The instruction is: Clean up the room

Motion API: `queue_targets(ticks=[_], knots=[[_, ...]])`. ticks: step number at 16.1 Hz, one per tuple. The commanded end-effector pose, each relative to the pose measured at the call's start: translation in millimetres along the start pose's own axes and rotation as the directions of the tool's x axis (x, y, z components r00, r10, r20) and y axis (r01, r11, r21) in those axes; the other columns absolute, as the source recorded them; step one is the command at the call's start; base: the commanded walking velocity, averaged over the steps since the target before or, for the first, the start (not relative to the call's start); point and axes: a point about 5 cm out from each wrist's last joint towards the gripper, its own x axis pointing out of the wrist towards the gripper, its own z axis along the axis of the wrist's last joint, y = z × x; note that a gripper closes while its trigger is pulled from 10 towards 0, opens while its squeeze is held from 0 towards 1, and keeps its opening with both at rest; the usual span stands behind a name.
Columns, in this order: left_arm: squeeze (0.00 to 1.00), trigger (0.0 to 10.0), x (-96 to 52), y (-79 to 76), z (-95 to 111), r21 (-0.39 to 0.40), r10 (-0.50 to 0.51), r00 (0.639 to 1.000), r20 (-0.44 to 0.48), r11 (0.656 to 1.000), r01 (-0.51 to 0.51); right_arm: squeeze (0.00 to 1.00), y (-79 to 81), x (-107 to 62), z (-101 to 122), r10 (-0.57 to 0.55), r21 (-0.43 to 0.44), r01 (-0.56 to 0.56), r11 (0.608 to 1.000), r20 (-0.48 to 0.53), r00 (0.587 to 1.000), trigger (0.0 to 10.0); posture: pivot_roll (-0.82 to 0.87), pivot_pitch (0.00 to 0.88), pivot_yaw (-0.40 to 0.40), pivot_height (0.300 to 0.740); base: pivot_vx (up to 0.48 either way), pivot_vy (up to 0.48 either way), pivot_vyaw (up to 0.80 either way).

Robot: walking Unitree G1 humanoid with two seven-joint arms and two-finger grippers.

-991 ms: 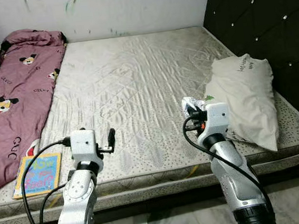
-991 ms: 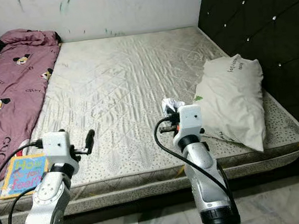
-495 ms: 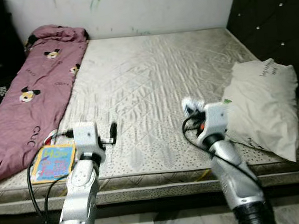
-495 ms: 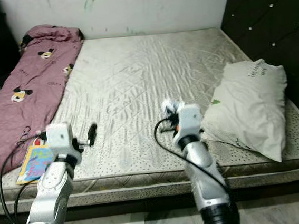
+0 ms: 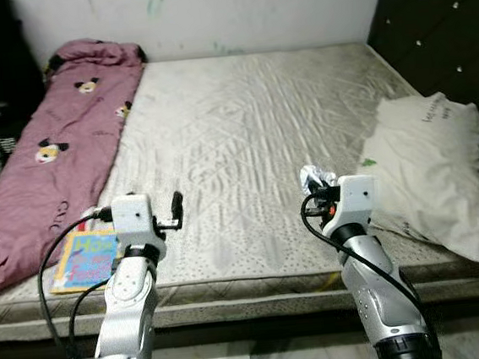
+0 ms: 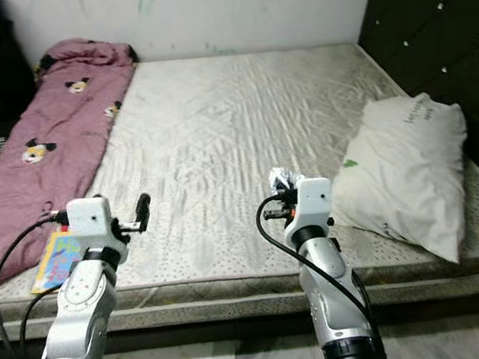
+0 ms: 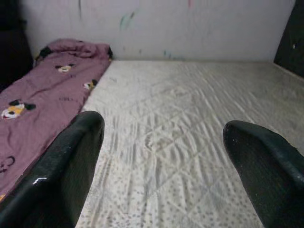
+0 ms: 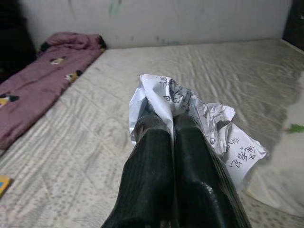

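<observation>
- The right hand (image 8: 173, 126) is clenched on a crumpled paper (image 8: 190, 111), its two fingers (image 8: 152, 142) pressed together with the wad bulging past the tips; the paper rides above the near edge of the bed (image 5: 243, 128), at about 5 o'clock from the mattress centre.
- The paper looks light, thin and soft, printed with writing. It likely crushes easily and could slip or tear, so a pinch across its thick middle, as here, seems safest.
- The left hand (image 7: 161, 142) is released, fingers spread wide, hovering over the bed's near edge at 7 o'clock.
- A book (image 5: 82, 258) lies flat at 8 o'clock beside the blanket (image 5: 43, 164): stiff, thin, best taken by an edge.
- A pillow (image 5: 429, 170) rests at 3 o'clock: soft, bulky.
</observation>
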Motion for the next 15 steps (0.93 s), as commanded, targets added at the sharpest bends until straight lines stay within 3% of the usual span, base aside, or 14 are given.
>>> queue_targets(ticks=[1,6,13,15], knots=[[0.0,10.0,1.8,-0.7,-1,-0.009,-0.003,1.0,-0.01,1.0,0.003,0.0,4.8,2.3,5,0.021,-0.015,-0.02,1.0,0.02,1.0,10.0,0.03,0.0,0.022,0.74,0.0,0.48,0.0],[0.0,10.0,1.6,-11.0,-4,-0.018,-0.039,0.999,-0.022,0.999,0.039,0.0,-7.9,0.8,5,-0.006,-0.036,0.006,0.999,0.01,1.0,10.0,0.01,0.0,0.024,0.74,0.0,0.48,0.0],[0.0,10.0,4.2,-9.2,-3,-0.019,-0.016,1.0,-0.016,1.0,0.015,0.0,0.0,3.4,3,0.016,-0.043,-0.016,0.999,0.003,1.0,10.0,0.0,0.0,0.024,0.74,0.0,0.48,0.0],[0.0,10.0,3.8,-8.6,0,-0.028,-0.031,0.999,0.023,0.999,0.032,0.0,1.3,3.4,4,0.023,-0.045,-0.022,0.999,0.005,1.0,10.0,0.0,0.0,0.025,0.74,0.0,0.24,0.0]])
